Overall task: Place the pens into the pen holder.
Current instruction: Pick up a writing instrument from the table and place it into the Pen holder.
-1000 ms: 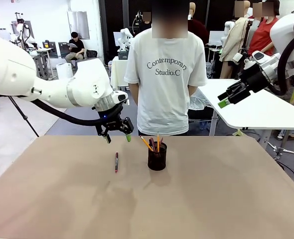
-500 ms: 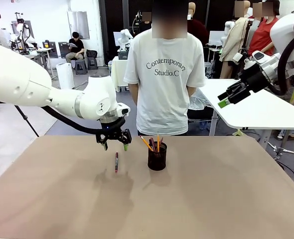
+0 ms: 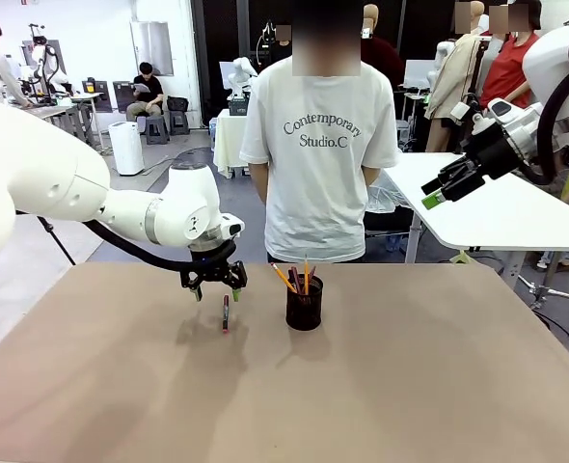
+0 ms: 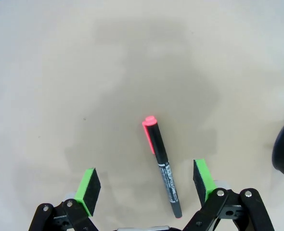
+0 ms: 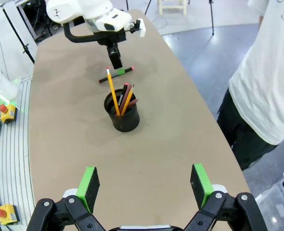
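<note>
tan table [image 3: 410,386], busy lab bkgd

Bare table [image 3: 410,386] around lone pen [image 3: 225,313]; pen holder [image 3: 304,303] nearby, seemingly clear of left gripper [image 3: 216,292].
</note>
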{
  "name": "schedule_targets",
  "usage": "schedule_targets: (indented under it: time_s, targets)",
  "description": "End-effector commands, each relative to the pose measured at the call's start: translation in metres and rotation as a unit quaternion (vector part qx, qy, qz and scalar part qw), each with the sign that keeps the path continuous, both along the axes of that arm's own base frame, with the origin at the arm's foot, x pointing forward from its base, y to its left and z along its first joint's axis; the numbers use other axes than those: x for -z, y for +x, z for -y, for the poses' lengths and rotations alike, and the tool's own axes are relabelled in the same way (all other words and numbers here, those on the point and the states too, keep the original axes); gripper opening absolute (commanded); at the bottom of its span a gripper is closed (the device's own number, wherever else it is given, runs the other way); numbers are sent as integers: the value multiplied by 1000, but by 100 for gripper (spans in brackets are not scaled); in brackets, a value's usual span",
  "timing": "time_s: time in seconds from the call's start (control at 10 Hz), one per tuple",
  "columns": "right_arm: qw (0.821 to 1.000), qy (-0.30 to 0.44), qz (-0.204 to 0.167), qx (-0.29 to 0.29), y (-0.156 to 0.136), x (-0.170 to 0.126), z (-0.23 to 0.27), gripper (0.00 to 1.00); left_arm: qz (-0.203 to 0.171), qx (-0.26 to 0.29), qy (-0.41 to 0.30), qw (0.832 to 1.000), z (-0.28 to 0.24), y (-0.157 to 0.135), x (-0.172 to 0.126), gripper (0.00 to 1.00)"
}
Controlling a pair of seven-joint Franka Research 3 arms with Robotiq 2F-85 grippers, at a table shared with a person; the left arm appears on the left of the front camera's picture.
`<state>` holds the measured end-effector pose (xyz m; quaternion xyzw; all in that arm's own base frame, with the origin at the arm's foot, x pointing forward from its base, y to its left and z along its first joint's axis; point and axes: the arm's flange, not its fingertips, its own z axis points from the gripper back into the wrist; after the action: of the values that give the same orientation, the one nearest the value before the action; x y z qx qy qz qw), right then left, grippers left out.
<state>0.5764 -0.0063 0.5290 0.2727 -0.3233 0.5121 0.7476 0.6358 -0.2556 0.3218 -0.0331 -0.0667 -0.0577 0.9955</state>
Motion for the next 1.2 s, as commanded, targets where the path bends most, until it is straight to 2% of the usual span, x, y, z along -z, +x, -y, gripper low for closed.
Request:
schedule_targets:
  time_s: [0.0, 0.4, 0.5, 0.9, 1.0, 1.1]
  targets:
    - [1000, 0, 4, 3, 3, -3, -1, 100, 3, -16, 11, 1000, 13, 8, 0, 100]
    - [1000, 0, 4, 3, 3, -3, -1, 100, -3, -26, 23, 999, 11, 12, 6, 98]
    - [1000, 0, 4, 3, 3, -3, -1, 100, -3, -34, 32, 999, 11, 14, 9, 85]
    - [1000, 0, 4, 3, 3, -3, -1, 100, -11, -36, 41, 998, 13, 15, 10, 7]
    - [1000, 0, 4, 3, 3, -3, -1, 100, -12, -37, 42, 998, 13, 15, 11, 0]
    - [1000, 0, 4, 3, 3, -3, -1, 100, -12, -39, 45, 998, 13, 16, 11, 0]
